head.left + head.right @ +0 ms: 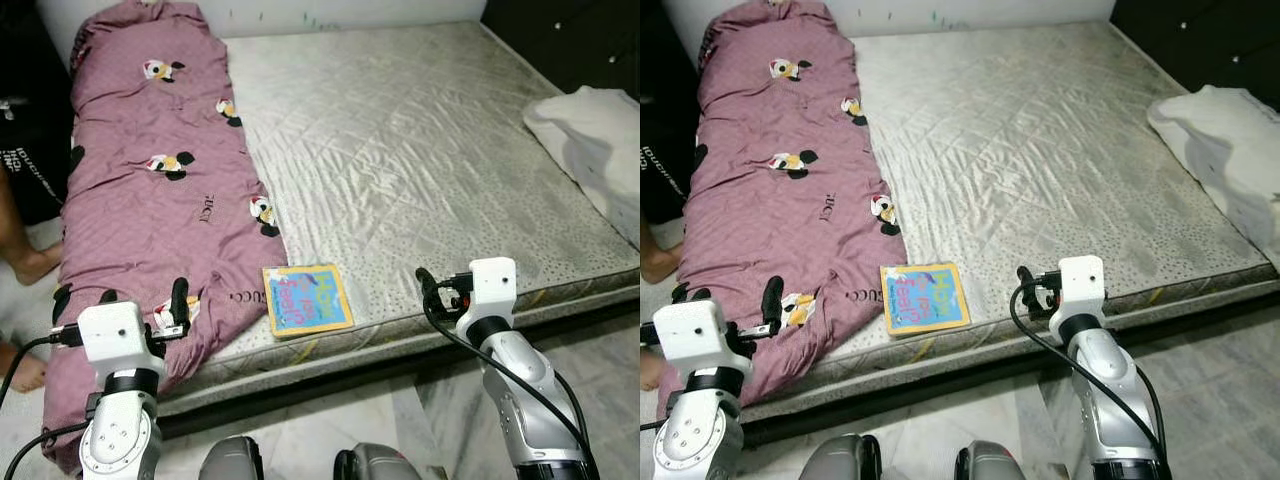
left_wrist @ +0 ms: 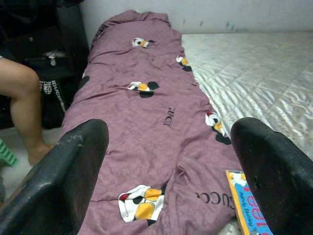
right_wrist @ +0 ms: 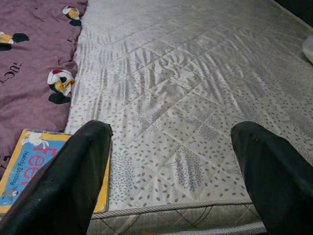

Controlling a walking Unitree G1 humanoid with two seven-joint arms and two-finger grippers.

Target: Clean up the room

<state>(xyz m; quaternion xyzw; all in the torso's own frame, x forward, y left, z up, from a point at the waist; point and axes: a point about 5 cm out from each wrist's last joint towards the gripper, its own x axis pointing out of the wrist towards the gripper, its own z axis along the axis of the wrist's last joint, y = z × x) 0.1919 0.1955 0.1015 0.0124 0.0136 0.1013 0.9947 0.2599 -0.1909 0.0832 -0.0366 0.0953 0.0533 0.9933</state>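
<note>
Left hand [image 2: 166, 166] wide open, empty, held up at near edge of bed, over purple quilt [image 1: 150, 190]. Right hand [image 3: 171, 161] wide open, empty, at near edge of mattress [image 1: 420, 150], just right of book [image 1: 306, 299]. Book flat on mattress near front edge, yellow border, blue cover, touching quilt's lower right edge. Quilt lies lengthwise along mattress's left side, cartoon prints on it. White pillow [image 1: 590, 135] at mattress's right edge. Person's bare leg [image 2: 27, 107] beside bed, left of quilt.
</note>
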